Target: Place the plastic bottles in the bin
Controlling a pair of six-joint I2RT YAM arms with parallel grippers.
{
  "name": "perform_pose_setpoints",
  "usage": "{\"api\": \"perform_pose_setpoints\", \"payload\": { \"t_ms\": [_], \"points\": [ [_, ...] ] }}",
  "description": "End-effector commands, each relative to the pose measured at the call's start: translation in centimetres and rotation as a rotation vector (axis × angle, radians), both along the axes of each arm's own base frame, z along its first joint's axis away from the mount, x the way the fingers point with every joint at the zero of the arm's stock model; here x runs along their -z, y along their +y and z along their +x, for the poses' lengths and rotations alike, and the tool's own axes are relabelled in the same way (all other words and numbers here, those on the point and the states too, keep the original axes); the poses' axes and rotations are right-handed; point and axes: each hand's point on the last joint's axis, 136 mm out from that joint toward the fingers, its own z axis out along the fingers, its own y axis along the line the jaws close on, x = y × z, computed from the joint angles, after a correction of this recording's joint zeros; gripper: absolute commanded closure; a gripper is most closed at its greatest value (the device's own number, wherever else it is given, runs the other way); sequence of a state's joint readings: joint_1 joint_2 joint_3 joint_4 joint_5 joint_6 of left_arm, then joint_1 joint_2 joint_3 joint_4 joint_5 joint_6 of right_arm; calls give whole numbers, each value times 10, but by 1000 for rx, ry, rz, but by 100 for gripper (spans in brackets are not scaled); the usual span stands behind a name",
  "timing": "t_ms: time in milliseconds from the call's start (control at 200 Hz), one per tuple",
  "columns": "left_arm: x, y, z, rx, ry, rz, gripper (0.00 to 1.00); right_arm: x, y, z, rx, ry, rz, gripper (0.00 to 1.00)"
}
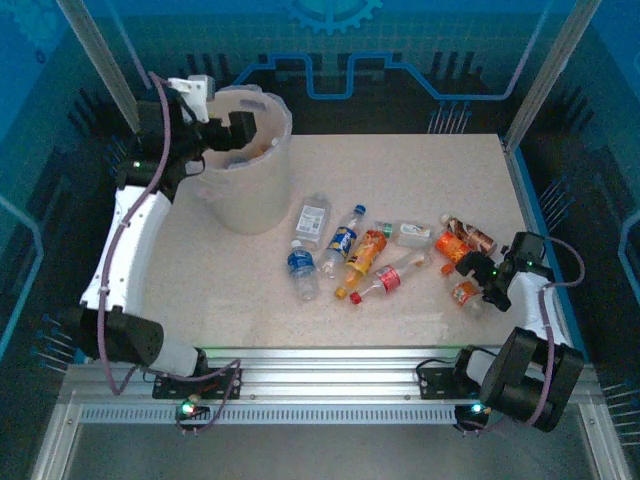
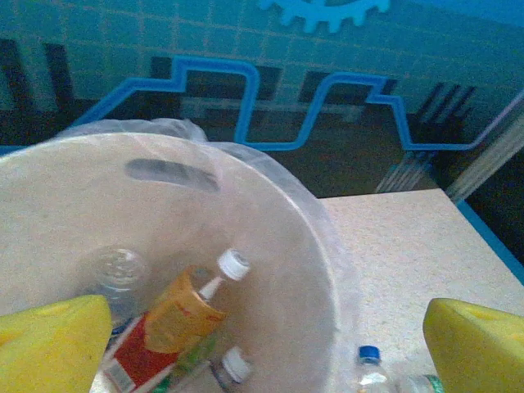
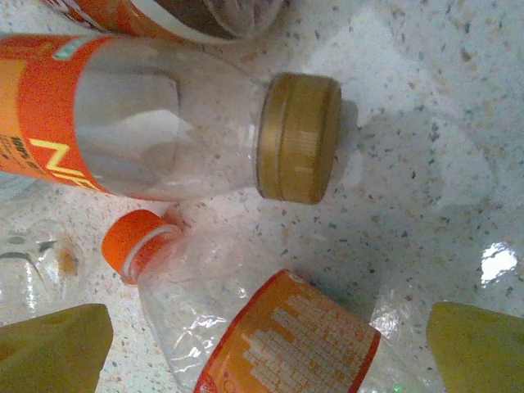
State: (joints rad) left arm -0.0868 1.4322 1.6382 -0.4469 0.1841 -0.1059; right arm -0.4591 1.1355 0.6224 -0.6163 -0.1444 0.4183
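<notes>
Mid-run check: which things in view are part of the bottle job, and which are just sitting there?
Job:
large translucent whitish round bin
small plastic bottles inside it
small coloured-cap plastic bottles lying outside it

Not job:
speckled beige tabletop
blue patterned back wall
silver aluminium rail

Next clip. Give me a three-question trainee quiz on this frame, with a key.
1. True or false: the left gripper is open above the bin.
2. The bottle lying below the right gripper has which cap? A orange, B blue, C green.
3. Fill in: the orange-labelled bottle inside the bin has a ___ cap.
Key: 1 true; 2 A; 3 white.
</notes>
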Motion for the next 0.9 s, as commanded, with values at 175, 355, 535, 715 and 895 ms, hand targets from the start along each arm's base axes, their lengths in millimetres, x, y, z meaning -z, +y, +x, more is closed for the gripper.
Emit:
{"api": "perform_pose_setpoints", "payload": {
  "t_ms": [175,355,535,715,895],
  "points": [
    [-2,-73,-47,123,-77,10,1,5,18,-11,1,8,96,0],
    [9,-104,-68,181,-77,-5,1,1,31,-14,-17,-16,135,0],
    [16,-122,-83,217,-73,-26,1,2,42,-16,-38,-13,135,0],
    [17,-128,-89,231,-74,-43,1,8,51,-19,-65,23,126,0],
    [14,-130,-90,237,-83,-49,1,15,58,-24,-90,59,91,0]
  ]
}}
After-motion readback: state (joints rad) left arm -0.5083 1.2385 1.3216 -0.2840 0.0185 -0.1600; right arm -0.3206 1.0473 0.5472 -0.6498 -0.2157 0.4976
